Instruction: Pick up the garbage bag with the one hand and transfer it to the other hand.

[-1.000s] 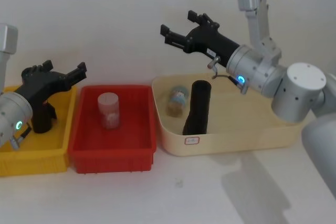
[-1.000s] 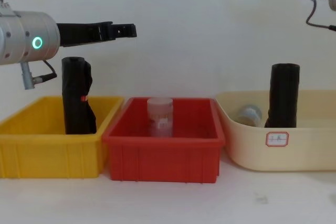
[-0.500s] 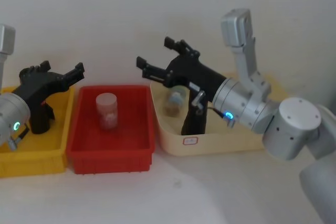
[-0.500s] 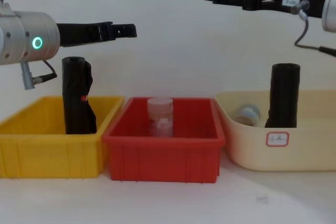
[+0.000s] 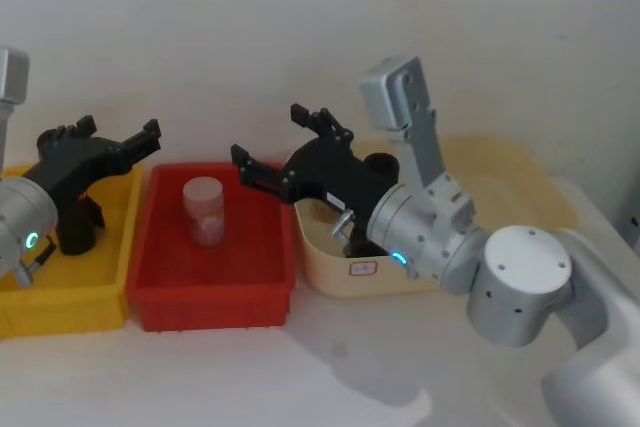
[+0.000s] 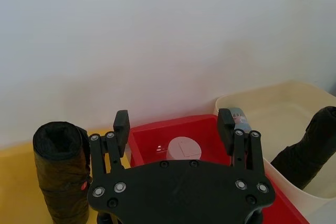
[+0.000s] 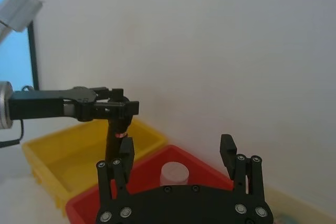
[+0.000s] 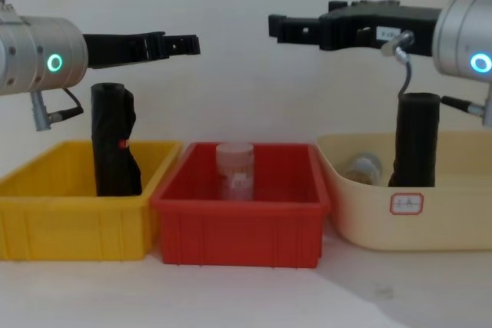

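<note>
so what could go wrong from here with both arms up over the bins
1. The yellow bin holds a lumpy black roll with a red mark right under the green-ringed left gripper; it could grab that instead of the smooth black garbage-bag roll in the cream tub.
2. Both grippers' jaws are open and face each other above the red bin; the blue-ringed right gripper could hit the left.

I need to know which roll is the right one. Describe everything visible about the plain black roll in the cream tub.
The garbage bag is a smooth, straight black cylinder of rolled plastic with no marks. It stands nearly upright inside the cream tub, near the front wall with the small label, its top rising above the rim. A small jar lies close beside it in the tub. Neither gripper touches it; the right gripper hangs open above the red bin.
</note>
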{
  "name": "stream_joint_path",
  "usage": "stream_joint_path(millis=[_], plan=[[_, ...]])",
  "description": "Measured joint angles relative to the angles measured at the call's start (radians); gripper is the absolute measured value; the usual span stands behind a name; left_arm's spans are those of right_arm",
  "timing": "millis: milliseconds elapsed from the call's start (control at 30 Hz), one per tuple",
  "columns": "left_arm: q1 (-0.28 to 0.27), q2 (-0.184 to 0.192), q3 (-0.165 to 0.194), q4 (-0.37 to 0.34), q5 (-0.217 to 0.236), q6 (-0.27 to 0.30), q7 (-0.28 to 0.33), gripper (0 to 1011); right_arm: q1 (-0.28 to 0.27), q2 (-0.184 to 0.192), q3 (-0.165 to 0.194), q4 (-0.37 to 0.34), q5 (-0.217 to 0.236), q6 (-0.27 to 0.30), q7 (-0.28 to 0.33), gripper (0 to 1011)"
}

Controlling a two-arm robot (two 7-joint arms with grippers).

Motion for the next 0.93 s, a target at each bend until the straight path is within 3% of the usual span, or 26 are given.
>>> stream_joint_path(millis=[333,933], plan=[[0.000,0.000,0.000,0.000,0.000,0.000,0.000,1001,-0.021,-0.025,-0.032,-0.016,-0.073,0.038,-0.081,1004],[0.000,0.000,0.000,0.000,0.000,0.000,0.000,1001,-0.031,-0.039,-0.051,-0.023,-0.116,0.058,-0.122,1004]])
